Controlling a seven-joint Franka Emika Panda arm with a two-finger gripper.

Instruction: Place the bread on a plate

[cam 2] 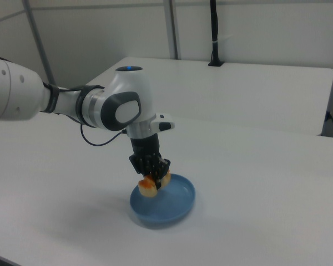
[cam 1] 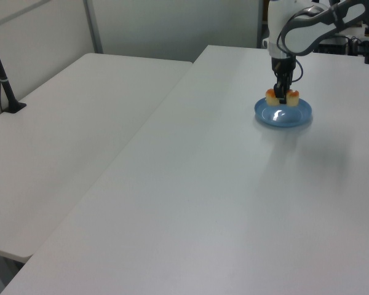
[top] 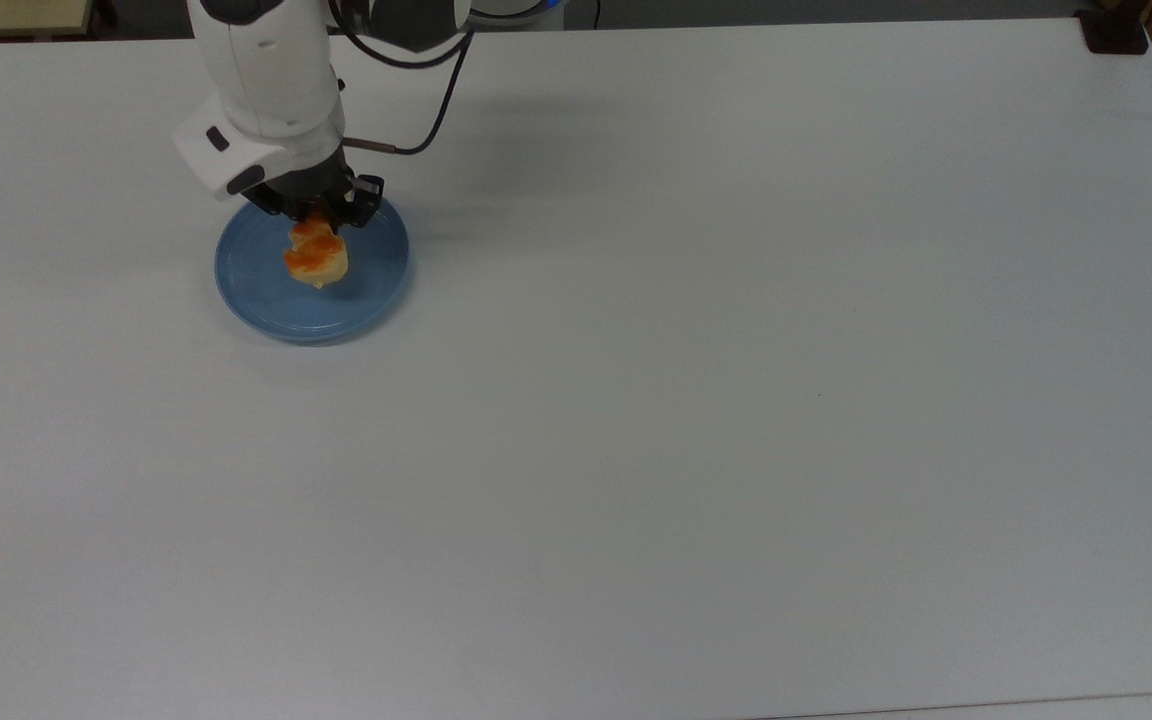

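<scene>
Top view: the gripper (top: 320, 213) has the bread (top: 315, 259) between its jaws, which are starting to open, over the inside of the plate (top: 254, 285), slightly toward the top view's far rim; whether the bun touches the plate floor cannot be told here. The plate sits near the top view's far-left part of the white table (top: 736, 400), well apart from every table edge, with bare surface all round. Left view: the bread (cam 1: 282, 97) hangs crosswise from the gripper (cam 1: 281, 98), both ends sticking out past the fingers, just above or at the far part of the plate (cam 1: 286, 117); a second table (cam 1: 67, 141) lies to the left view's left. Right view: the bread (cam 2: 151, 185) is low over the plate (cam 2: 175, 208), near its left rim, with the arm (cam 2: 94, 108) reaching in from the right view's left. Judged step: the placing phase, close to done. The next move calls for a short descent, if any, then full release and a straight lift, for which nothing stands in the way.
</scene>
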